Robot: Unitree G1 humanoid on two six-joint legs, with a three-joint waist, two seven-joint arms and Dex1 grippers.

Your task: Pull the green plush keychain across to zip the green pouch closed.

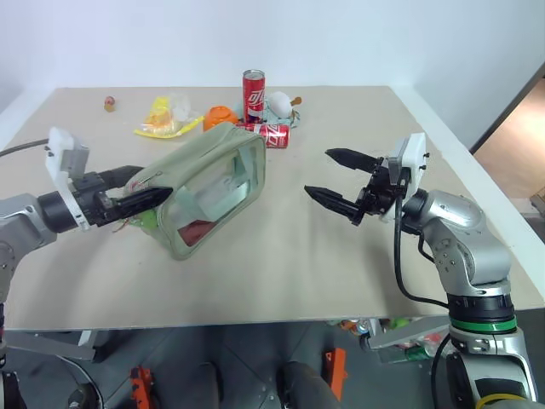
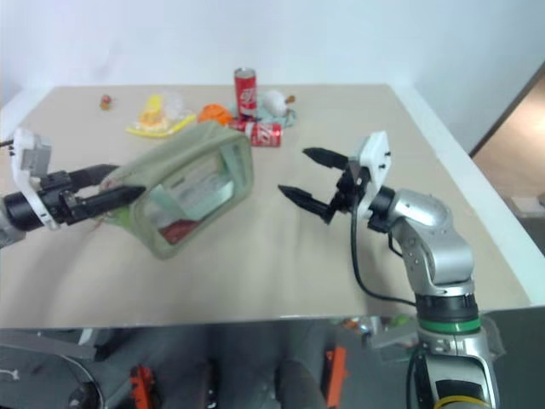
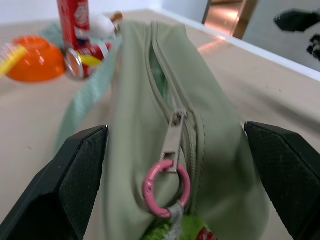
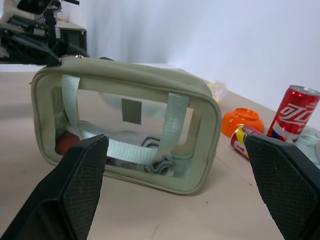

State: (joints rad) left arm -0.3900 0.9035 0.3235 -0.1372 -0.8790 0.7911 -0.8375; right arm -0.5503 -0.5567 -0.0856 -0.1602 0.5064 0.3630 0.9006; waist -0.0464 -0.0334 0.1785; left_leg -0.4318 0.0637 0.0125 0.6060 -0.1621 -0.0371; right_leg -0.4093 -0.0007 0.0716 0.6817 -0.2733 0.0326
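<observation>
The green pouch (image 1: 213,186) stands tilted on the table, left of centre, with its clear window side toward my right gripper. In the left wrist view its top zipper (image 3: 176,120) is parted beyond the slider. A pink ring (image 3: 166,188) hangs from the slider, and the green plush keychain (image 3: 172,231) hangs from the ring at the pouch's near end. My left gripper (image 1: 155,181) is open, with its fingers on either side of that end and nothing gripped. My right gripper (image 1: 317,172) hovers open to the right of the pouch, well apart from it and pointing at it.
Behind the pouch are an upright red cola can (image 1: 254,89), a second can lying on its side (image 1: 274,135), an orange bowl (image 1: 220,115), a yellow packet (image 1: 162,119) and a white object (image 1: 279,102). The table's right edge (image 1: 477,170) runs close behind my right arm.
</observation>
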